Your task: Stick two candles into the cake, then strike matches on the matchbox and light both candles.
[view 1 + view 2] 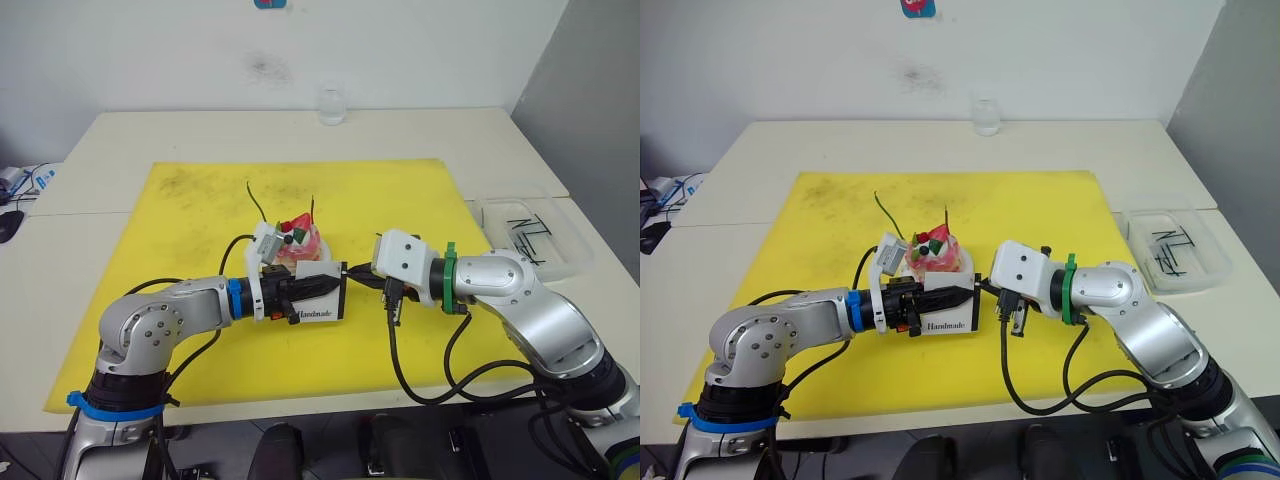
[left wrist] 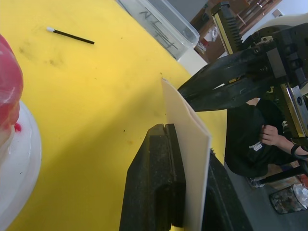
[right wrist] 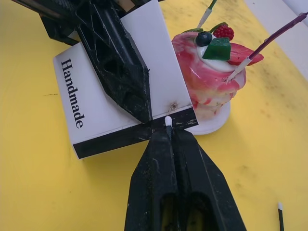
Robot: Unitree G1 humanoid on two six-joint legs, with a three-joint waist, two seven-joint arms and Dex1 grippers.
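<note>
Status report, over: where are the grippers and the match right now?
Left gripper clamps matchbox upright. Right gripper shut on match, white tip against the black strip. Both candles stand in cake, unlit. Nothing in the way.

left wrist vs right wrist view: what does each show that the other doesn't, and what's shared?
Left wrist alone: the clear plastic tray at the mat's edge, a person crouched beyond the table, and the matchbox edge-on, clamped in the left gripper.

Right wrist alone: the matchbox's "Handmade" face and black strip, the white-tipped match in the right gripper pressed to that strip, and the green candle and red candle stuck in the cake.

Shared: matchbox, both grippers, cake with white plate, yellow mat, one loose match on it.
</note>
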